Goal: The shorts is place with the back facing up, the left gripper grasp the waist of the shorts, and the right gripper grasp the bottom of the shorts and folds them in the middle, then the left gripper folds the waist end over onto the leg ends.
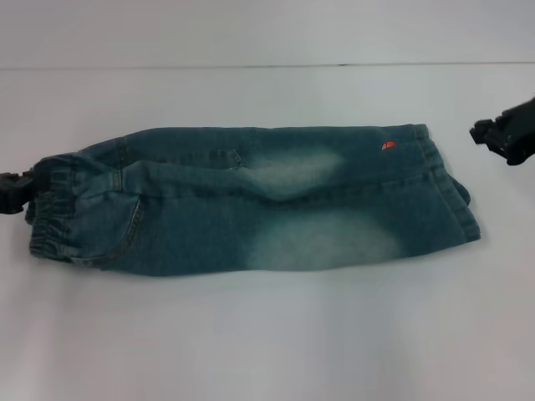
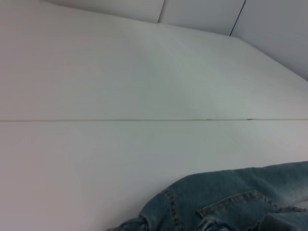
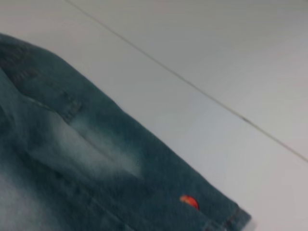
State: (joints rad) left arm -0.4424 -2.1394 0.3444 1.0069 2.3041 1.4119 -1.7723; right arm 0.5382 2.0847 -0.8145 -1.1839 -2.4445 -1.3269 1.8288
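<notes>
Blue denim shorts (image 1: pixel 251 200) lie folded lengthwise across the white table. The elastic waist (image 1: pixel 52 213) is at the left and the leg ends (image 1: pixel 456 205) at the right, with a small orange patch (image 1: pixel 388 145) near the hem. My left gripper (image 1: pixel 12 192) is at the waist's outer edge, partly cut off by the picture's border. My right gripper (image 1: pixel 500 135) hovers up and to the right of the leg ends, apart from the cloth. The left wrist view shows a pocket corner of the shorts (image 2: pixel 231 202). The right wrist view shows the denim (image 3: pixel 72 159) and the orange patch (image 3: pixel 189 201).
The white table (image 1: pixel 267 334) spreads all around the shorts. A thin seam (image 1: pixel 251 66) runs across it behind the garment, with white wall panels (image 2: pixel 202 14) beyond.
</notes>
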